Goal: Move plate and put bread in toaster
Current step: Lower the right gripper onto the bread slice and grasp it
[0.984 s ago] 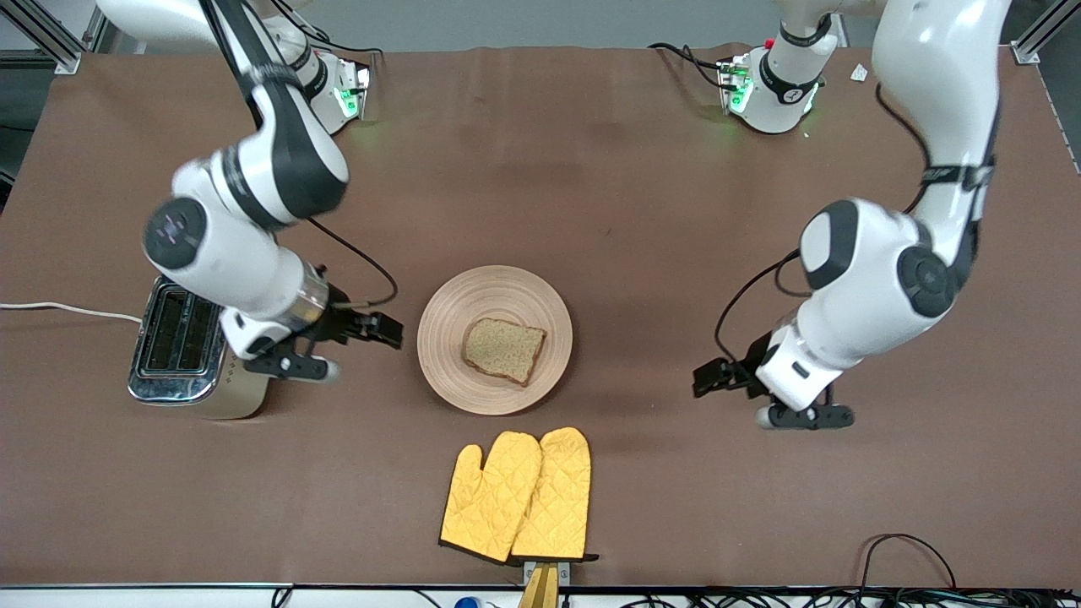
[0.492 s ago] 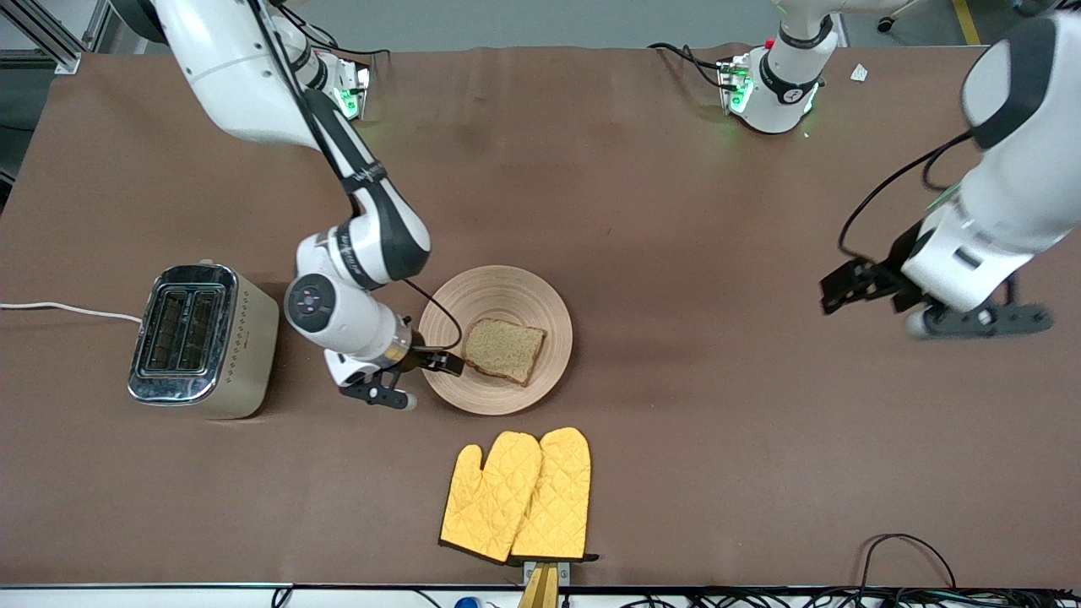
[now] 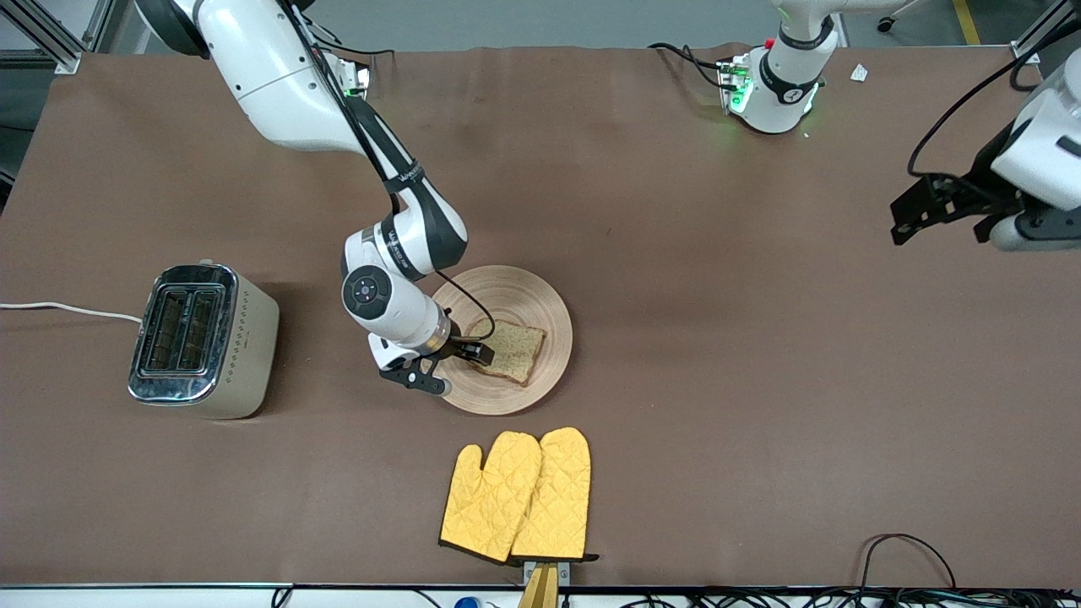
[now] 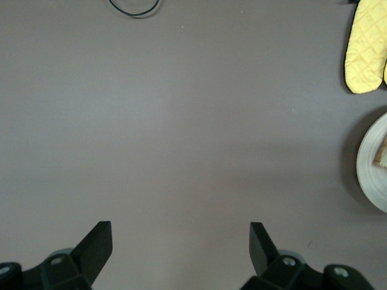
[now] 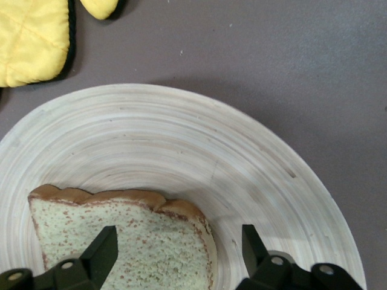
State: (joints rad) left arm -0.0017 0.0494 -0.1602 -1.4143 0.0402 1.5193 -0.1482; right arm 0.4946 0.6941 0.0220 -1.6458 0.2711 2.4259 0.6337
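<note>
Front view: the right gripper has swung away from the toaster at the frame's middle left and come down over the plate in the centre, at the edge of the bread; a second ago it hung beside the toaster. The left gripper has pulled back to the upper right corner, well apart from everything, and that arm is still moving away. So I'd say the right arm is going for the bread first, and the plate hasn't been shifted. The bread lies on the plate, on the part nearer the camera. Below it, at bottom centre, lies a pair of mitts. Count: one plate, one slice, one toaster with two slots, two mitts, two arms.

Left wrist view: its jaws are spread wide over bare table, holding nothing. A mitt shows in the upper right corner, a sliver of plate at the right edge.

Right wrist view: jaws open, one on each side of the bread's crust at the bottom of the frame, not yet closed. Plate fills the middle; mitts upper left
</note>
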